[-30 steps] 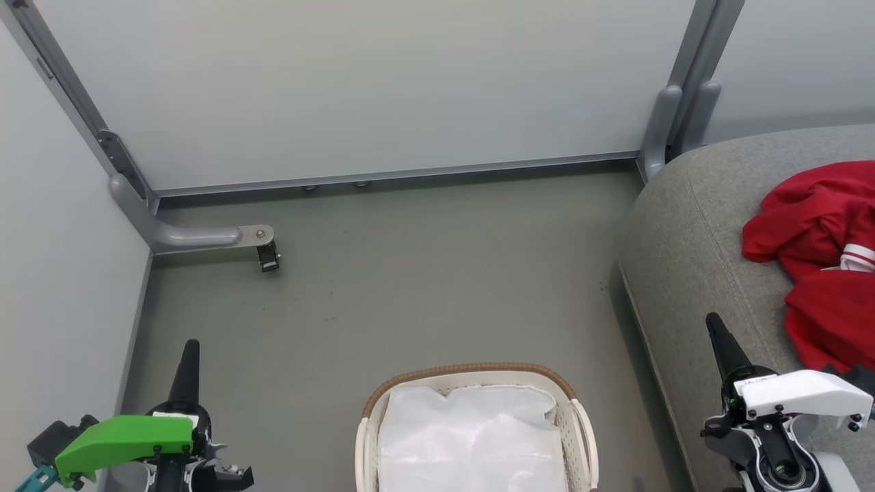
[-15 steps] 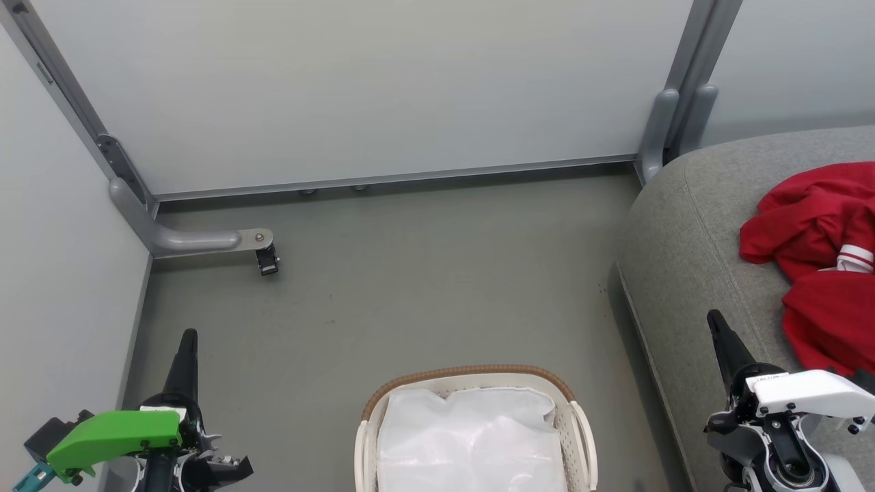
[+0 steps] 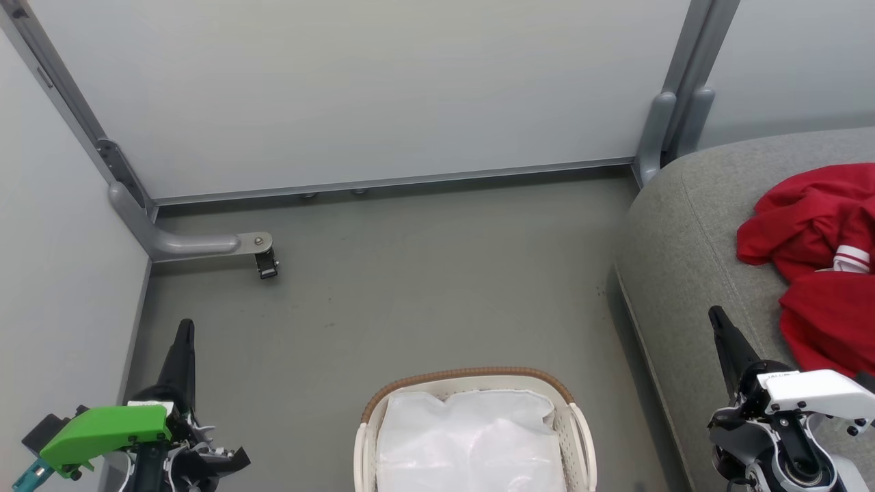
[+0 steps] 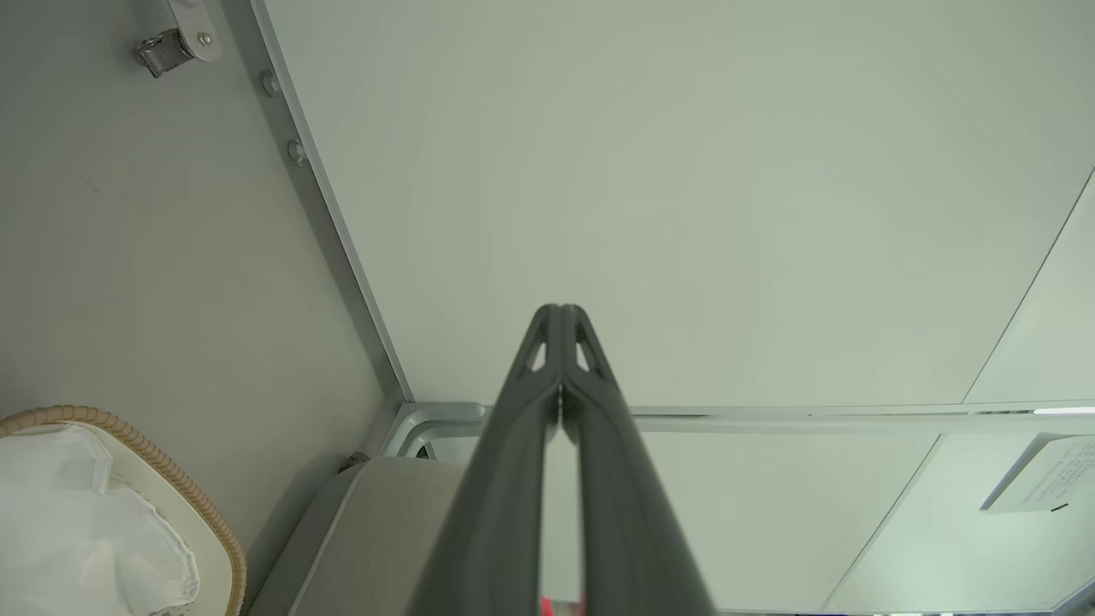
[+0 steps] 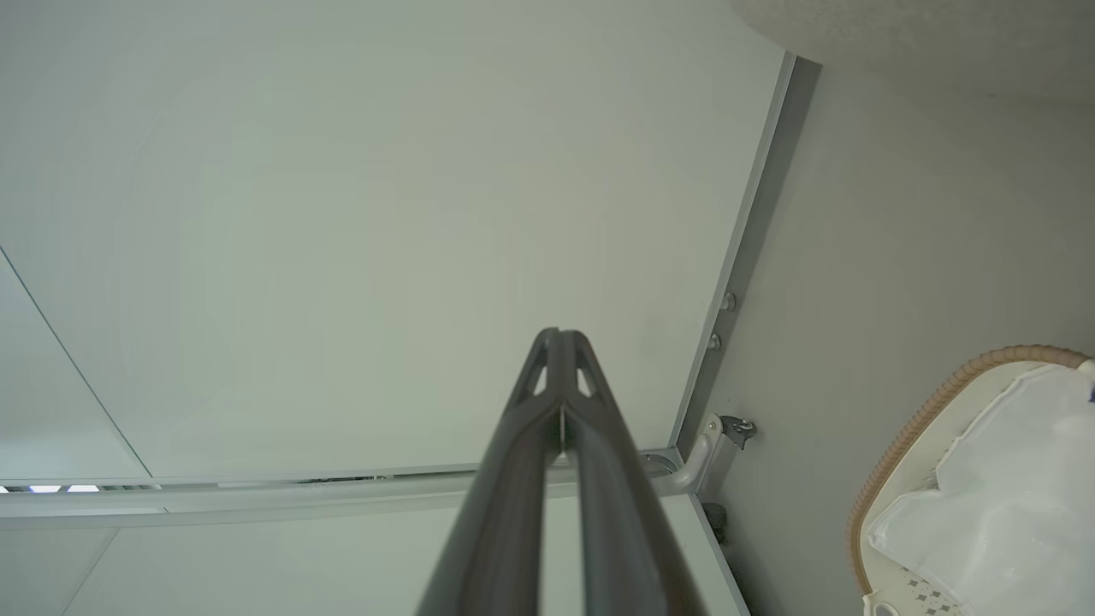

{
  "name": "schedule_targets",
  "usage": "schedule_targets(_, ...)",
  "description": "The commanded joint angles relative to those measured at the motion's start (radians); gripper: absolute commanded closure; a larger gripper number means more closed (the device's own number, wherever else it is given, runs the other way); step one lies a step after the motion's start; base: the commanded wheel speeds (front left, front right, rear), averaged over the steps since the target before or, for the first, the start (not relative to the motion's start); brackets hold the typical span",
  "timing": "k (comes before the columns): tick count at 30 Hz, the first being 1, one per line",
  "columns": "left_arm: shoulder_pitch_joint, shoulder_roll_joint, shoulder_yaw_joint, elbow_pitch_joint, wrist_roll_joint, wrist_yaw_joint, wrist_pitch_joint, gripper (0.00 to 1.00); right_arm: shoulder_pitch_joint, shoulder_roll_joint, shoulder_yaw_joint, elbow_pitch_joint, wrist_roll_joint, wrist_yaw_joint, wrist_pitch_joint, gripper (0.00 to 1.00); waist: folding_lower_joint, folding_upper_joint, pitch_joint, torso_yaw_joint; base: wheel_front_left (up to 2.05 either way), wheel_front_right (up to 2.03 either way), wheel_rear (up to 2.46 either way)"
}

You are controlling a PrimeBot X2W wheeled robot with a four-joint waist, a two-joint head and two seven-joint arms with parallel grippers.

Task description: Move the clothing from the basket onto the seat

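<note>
The bright red soft garments [image 3: 820,266] lie on the grey fabric sofa cushion [image 3: 683,273] at right; the oval cream brown-rimmed basket [image 3: 472,376] holds a white plastic liner [image 3: 472,444]; the left gripper [image 3: 184,329] and right gripper [image 3: 716,317] are pinched together, empty

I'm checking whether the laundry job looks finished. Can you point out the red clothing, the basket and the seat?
clothing [image 3: 803,225], head view, on its upper red fold.
basket [image 3: 472,373], head view, on the brown woven rim.
seat [image 3: 683,273], head view, on bare grey fabric left of the clothing.
</note>
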Motion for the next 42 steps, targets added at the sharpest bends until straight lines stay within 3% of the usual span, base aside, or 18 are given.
schedule_targets(1,-0.015,0.007,0.004,-0.007,-0.021,-0.006,0.005,1.0,0.008,-0.002,-0.004,-0.006,0.02,0.0,0.007,1.0,0.0,0.011,-0.001,0.0,0.0,0.0,0.0)
schedule_targets(42,-0.015,0.007,0.005,-0.008,-0.029,-0.007,0.01,1.0,0.009,-0.002,-0.005,-0.006,0.03,0.0,0.01,1.0,0.0,0.0112,-0.002,-0.001,0.0,0.0,0.0)
